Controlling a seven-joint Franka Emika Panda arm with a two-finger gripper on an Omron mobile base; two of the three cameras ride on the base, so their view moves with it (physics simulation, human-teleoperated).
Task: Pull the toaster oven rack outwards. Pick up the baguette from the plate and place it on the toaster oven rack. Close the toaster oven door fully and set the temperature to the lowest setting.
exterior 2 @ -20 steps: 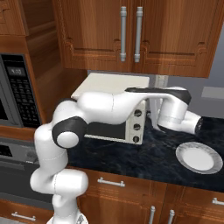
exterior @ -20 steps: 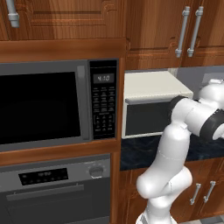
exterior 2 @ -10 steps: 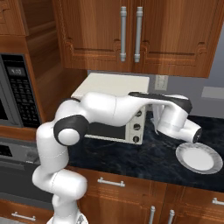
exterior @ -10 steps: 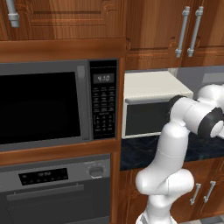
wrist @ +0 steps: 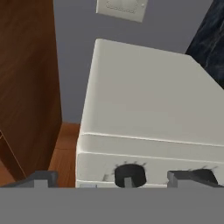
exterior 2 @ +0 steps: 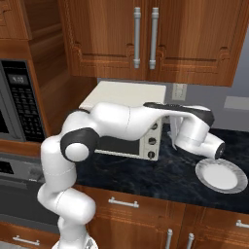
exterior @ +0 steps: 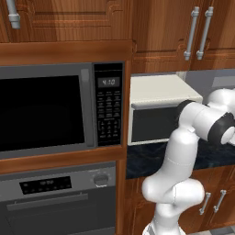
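One knob (wrist: 129, 176) btwn hand (wrist: 117, 178) tips, toaster oven (wrist: 144, 118) close

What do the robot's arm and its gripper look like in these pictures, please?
The arm is made of glossy white rounded segments with dark grey to black bands at the joints, and a dark strip runs along the top of the forearm. No cables or markings show. In the hand view, the gripper has two small dark grey finger tips.
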